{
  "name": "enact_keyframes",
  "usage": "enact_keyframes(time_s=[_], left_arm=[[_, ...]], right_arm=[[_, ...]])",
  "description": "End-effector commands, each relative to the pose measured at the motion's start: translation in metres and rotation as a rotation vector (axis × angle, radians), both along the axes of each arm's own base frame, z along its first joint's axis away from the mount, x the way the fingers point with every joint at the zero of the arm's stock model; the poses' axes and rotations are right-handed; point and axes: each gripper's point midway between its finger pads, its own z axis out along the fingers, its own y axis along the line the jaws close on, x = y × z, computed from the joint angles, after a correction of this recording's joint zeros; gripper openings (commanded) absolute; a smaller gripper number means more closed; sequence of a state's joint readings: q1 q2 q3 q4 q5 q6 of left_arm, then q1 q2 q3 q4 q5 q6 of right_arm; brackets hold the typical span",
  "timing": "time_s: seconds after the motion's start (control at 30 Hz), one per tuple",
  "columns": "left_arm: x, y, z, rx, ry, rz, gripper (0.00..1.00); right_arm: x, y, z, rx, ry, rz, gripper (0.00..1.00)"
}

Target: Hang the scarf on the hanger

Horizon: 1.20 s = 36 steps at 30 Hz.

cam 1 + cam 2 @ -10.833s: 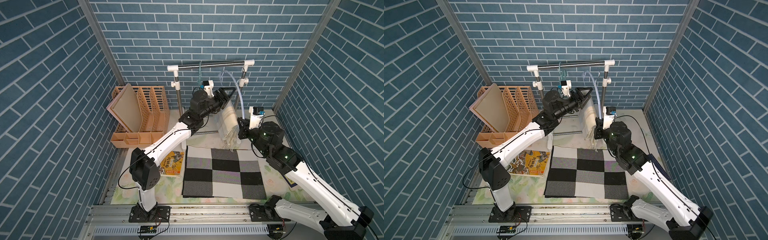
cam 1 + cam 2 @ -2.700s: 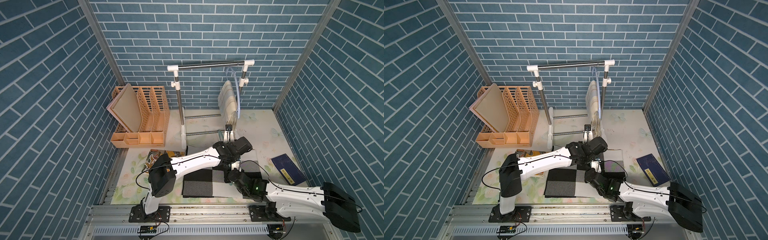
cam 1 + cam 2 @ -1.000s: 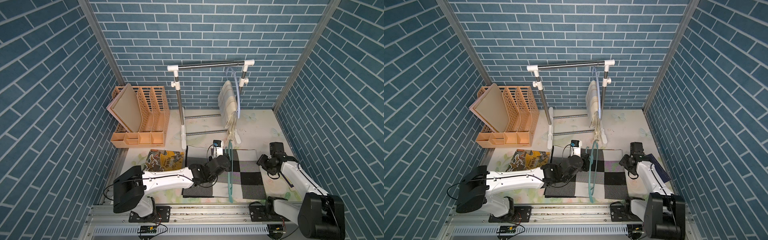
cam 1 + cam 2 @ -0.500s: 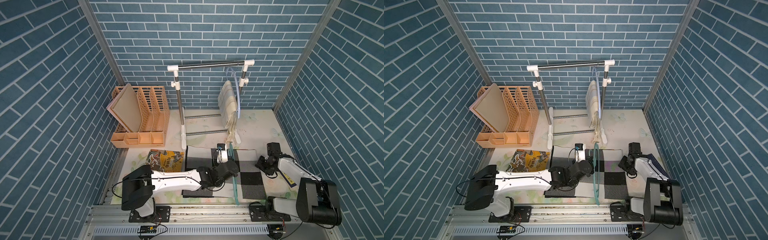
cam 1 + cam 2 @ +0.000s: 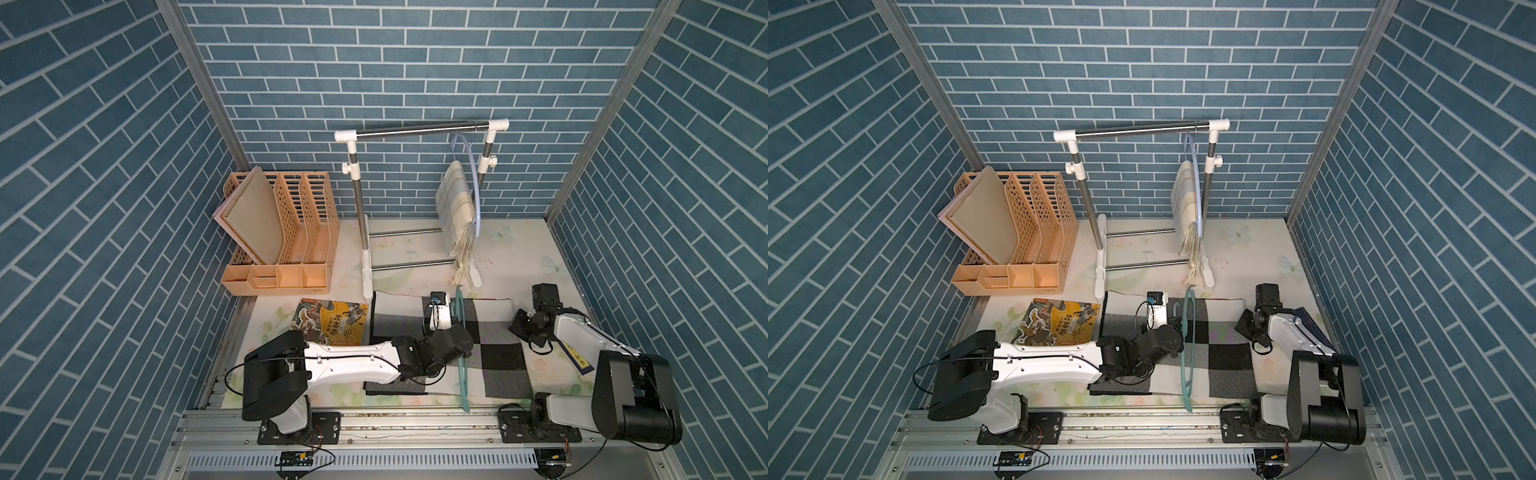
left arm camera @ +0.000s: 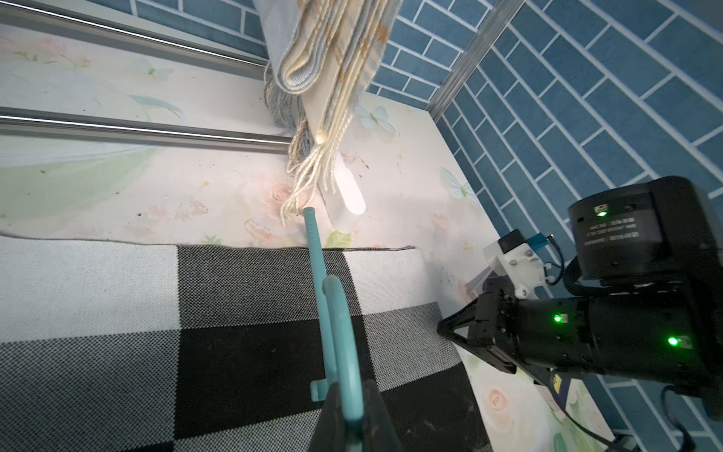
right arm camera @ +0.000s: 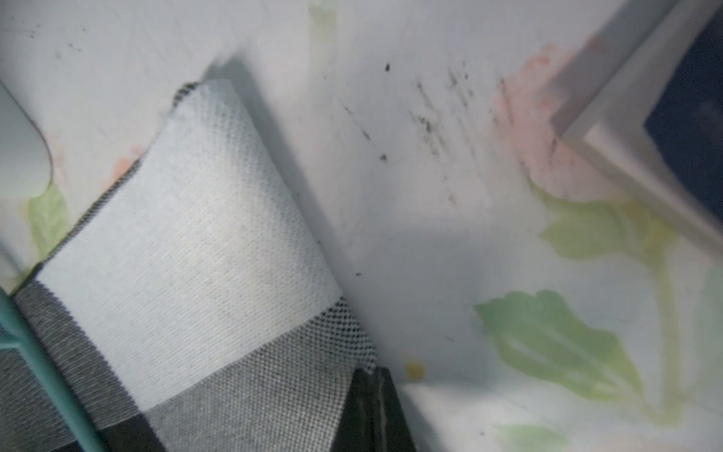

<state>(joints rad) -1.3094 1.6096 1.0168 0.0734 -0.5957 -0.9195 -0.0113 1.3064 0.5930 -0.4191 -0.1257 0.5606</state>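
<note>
The black, white and grey checked scarf (image 5: 494,357) (image 5: 1225,353) lies flat on the table. A teal hanger (image 5: 462,374) (image 5: 1185,374) stands on edge across the scarf's middle. My left gripper (image 5: 459,357) (image 6: 350,407) is shut on the hanger (image 6: 344,332) near its hook. My right gripper (image 5: 515,328) (image 7: 373,383) is low at the scarf's right edge, shut with the edge of the scarf (image 7: 195,235) pinched at its tips. The left wrist view also shows the right gripper (image 6: 442,330) touching that edge.
A clothes rack (image 5: 415,131) stands at the back, with a cream fringed scarf (image 5: 455,208) on a pale blue hanger at its right end. An orange file organiser (image 5: 282,232) is back left. A comic book (image 5: 332,322) lies left of the scarf, and a dark blue book (image 5: 577,357) under the right arm.
My right gripper has gone from open to shut on the scarf's right edge. The left arm has brought the teal hanger from the clothes rack forward to the scarf.
</note>
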Motion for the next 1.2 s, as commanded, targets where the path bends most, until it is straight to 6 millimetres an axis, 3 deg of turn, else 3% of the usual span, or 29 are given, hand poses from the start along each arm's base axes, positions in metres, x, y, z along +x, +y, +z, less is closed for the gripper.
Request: enact_keyframes(time_s=[0.0,0.2,0.5,0.77,1.0,1.17], left_arm=[[-0.002,0.013,0.000,0.016,-0.021,0.007,0.00],[-0.003,0.021,-0.003,0.001,-0.026,0.010,0.00],[-0.003,0.030,-0.004,-0.024,-0.033,0.040,0.00],[-0.001,0.039,0.000,-0.054,-0.038,0.074,0.00],[-0.001,0.043,0.003,-0.087,-0.039,0.089,0.00],[-0.003,0.043,0.004,-0.103,-0.034,0.076,0.00]], right_arm=[[-0.008,0.012,0.009,0.050,-0.006,0.038,0.00],[0.003,0.033,0.054,0.113,-0.127,0.081,0.00],[-0.002,0.097,0.092,0.274,-0.221,0.202,0.00],[-0.020,0.154,0.094,0.421,-0.239,0.291,0.00],[-0.028,0.186,0.069,0.472,-0.207,0.330,0.00],[-0.023,0.203,0.058,0.511,-0.210,0.328,0.00]])
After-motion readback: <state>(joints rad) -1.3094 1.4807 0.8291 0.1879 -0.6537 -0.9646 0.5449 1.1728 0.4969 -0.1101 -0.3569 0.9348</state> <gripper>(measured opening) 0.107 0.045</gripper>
